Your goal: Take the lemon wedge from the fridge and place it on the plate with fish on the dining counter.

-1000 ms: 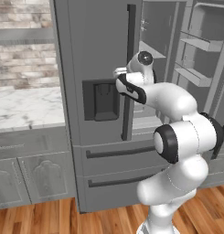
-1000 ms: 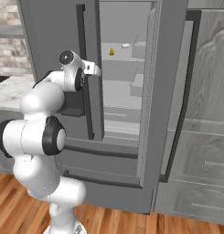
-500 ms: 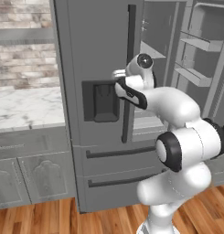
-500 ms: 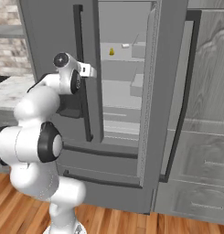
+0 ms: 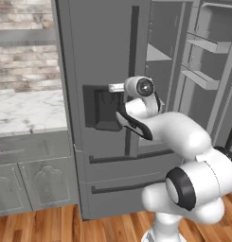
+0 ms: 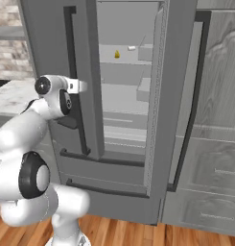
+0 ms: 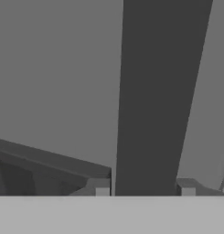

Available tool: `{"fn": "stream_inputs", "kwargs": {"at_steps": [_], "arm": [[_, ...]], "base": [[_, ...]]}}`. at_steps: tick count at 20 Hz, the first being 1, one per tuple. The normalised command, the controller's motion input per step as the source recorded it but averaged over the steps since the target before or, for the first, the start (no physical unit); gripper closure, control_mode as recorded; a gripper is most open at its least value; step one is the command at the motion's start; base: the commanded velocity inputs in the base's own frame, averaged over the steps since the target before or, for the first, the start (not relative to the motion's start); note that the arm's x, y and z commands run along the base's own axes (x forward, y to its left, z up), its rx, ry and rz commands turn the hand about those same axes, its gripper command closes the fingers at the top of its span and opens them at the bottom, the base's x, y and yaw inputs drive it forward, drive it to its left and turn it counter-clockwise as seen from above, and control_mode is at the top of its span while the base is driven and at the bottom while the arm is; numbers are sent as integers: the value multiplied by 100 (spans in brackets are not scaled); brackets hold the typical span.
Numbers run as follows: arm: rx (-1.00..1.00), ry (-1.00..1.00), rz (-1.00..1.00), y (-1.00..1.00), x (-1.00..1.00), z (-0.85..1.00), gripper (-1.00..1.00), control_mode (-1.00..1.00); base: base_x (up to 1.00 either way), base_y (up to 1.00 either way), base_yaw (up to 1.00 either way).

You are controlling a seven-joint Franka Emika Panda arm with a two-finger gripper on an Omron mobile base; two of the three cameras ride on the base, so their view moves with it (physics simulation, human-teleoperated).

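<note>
— Hand [image 7: 145, 192] first: where is it against the tall grey French-door fridge [image 5: 98, 56]?
— Right at the fridge's partly open left door. From the hand's camera, its two small grey fingertips [image 7: 102, 188] stand one on each side of the long dark vertical handle [image 7: 161, 91], with a little gap at each side, so they look parted and not clamped on it.
— Touching the handle?
— I cannot tell for certain; the tips are just beside it, the bar running up between them.
— And the small bright yellow lemon wedge [image 6: 117, 54]?
— Inside the fridge, seen from the right base camera through the opened door, lying on an upper shelf [image 6: 120, 61], well above the level of the hand.
— Anything beside the fridge?
— From the left base camera, a white marble-patterned countertop [image 5: 27, 111] over grey arched-panel cabinets [image 5: 37, 182] stands on the side of the left door, under a brick wall [image 5: 22, 66]. The white arm [image 5: 179, 137] reaches from the wooden floor [image 5: 56, 227] up to that door.
</note>
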Motion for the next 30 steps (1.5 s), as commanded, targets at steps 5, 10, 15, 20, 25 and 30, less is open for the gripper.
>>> {"fn": "stream_inputs", "kwargs": {"at_steps": [5,10,15,20,25,30], "arm": [[0,-9,-12,100,-19,3,100,-100],[0,-6,-17,100,-28,28,100,-100],[1,6,-12,60,-10,31,-100,-100],[0,-1,0,24,-69,9,-100,-100],[4,0,0,74,-100,49,-100,-100],[23,15,-3,-10,-100,95,-100,-100]], "base": [[0,0,0],[0,0,0],[0,0,0],[0,0,0],[0,0,0],[0,0,0]]}}
